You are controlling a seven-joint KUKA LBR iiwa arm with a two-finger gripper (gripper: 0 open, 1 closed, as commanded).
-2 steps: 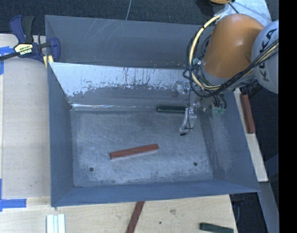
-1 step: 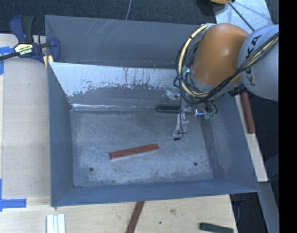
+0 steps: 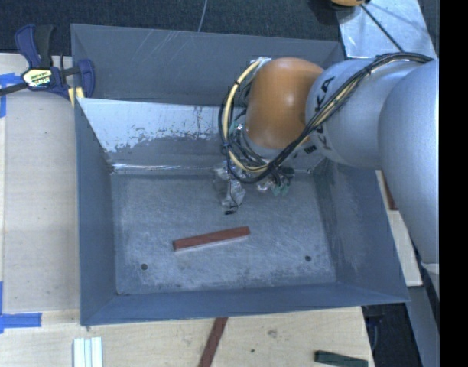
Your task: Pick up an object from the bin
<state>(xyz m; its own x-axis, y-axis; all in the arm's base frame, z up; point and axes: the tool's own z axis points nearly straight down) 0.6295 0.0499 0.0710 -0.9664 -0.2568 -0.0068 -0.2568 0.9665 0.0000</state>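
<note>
A thin reddish-brown flat stick (image 3: pixel 211 240) lies on the bin floor, a little front of centre, running left to right with its right end slightly farther back. My gripper (image 3: pixel 232 197) hangs over the floor just behind the stick's right end, apart from it. Nothing shows between the fingers, and the wrist hides most of them.
The arm with its orange cover and cables comes in from the right and covers the back right part of the bin. The bin's sloping walls close in on all sides.
</note>
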